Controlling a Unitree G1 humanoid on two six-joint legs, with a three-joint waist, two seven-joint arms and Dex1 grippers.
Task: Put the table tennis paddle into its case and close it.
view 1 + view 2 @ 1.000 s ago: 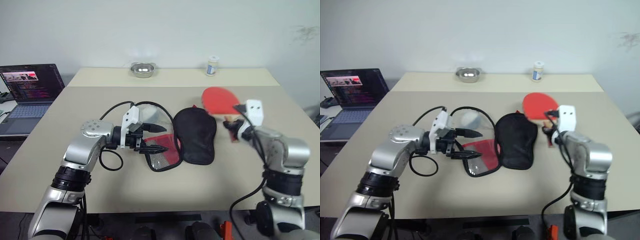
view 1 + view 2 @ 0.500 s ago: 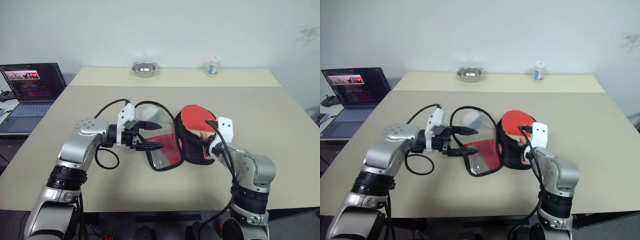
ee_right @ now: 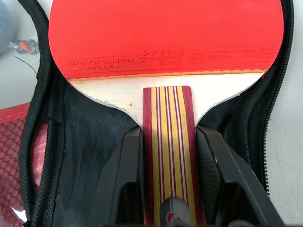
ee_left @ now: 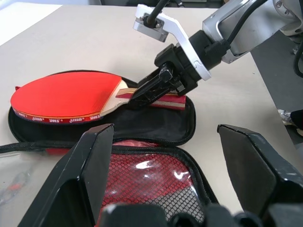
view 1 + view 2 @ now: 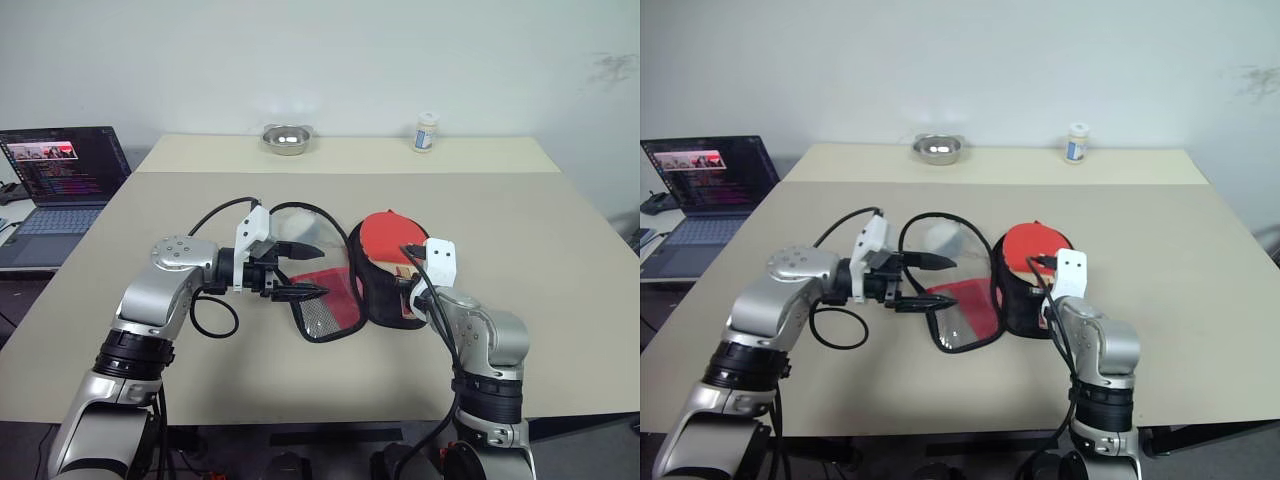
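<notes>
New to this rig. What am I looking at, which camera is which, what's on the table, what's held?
A two-armed humanoid robot at a tan table. Two pictures come from its head cameras, two from cameras on its wrists. The right gripper clamps the striped handle of the table tennis paddle, whose red blade lies over the black half of the open case. The left gripper is open at the case's red mesh flap. At the far edge: a metal bowl and small bottle. A laptop sits left.

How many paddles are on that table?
1. The paddle lies over the black half of the open case, its handle held in the right tool. More could be hidden.
</notes>
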